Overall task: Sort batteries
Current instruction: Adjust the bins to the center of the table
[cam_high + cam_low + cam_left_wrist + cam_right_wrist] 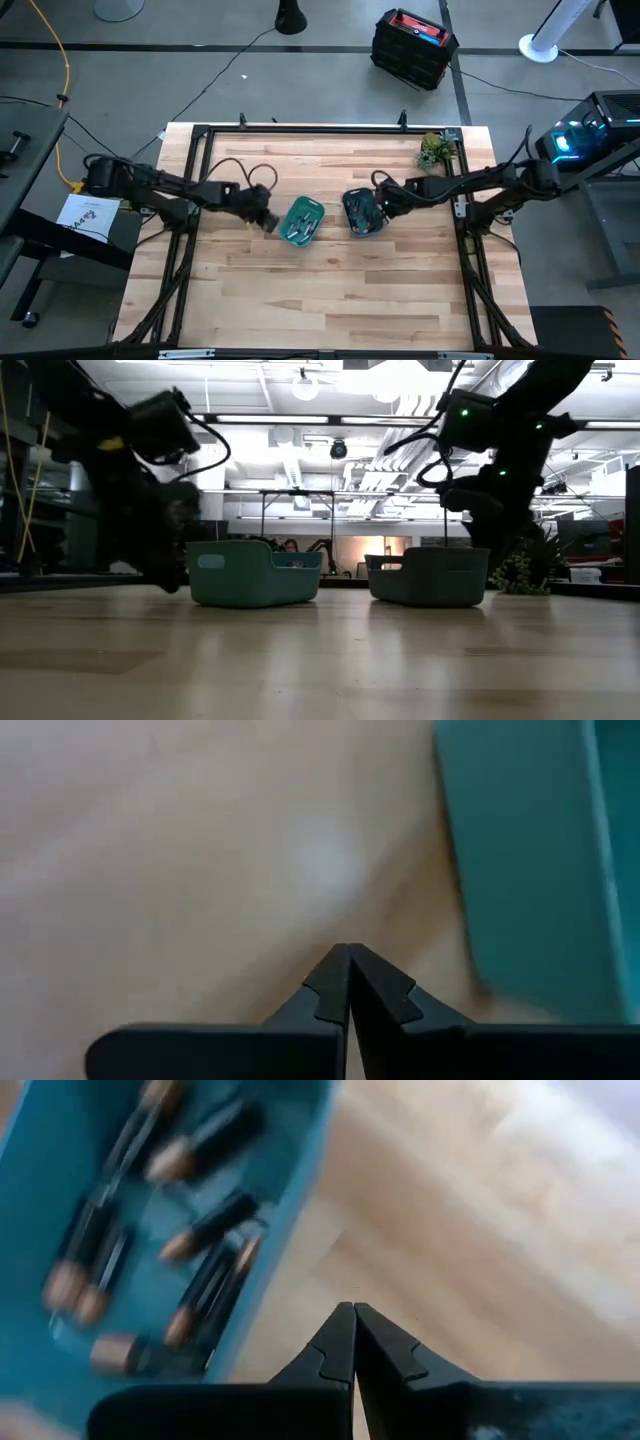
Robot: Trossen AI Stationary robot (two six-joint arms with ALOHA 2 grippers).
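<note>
Teal bins: two small bins stand near the middle of the wooden table (330,290), the left bin (302,220) and the right bin (364,211), close together but apart.
Batteries: in the right wrist view, several batteries (205,1230) lie flat on the floor of the right bin; from above, silvery cells (298,228) also show in the left bin.
Direction of batteries: in the right bin most long axes run roughly parallel, along the length of the bin; which end is plus I cannot tell.
Left gripper: the left gripper (348,960) is just beside the outer wall of the left bin, low over the wood, fingers closed together and holding nothing.
Right gripper: the right gripper (352,1318) is at the edge of the right bin, over bare wood just outside its wall, fingers closed and empty.
Step in hand: I judge that no battery is picked at this moment.
How to do it well: open the fingers before going down, and close across the thin side of one cell, not along its length. Choose a cell that lies apart from its neighbours. Avoid pushing the bin wall.
</note>
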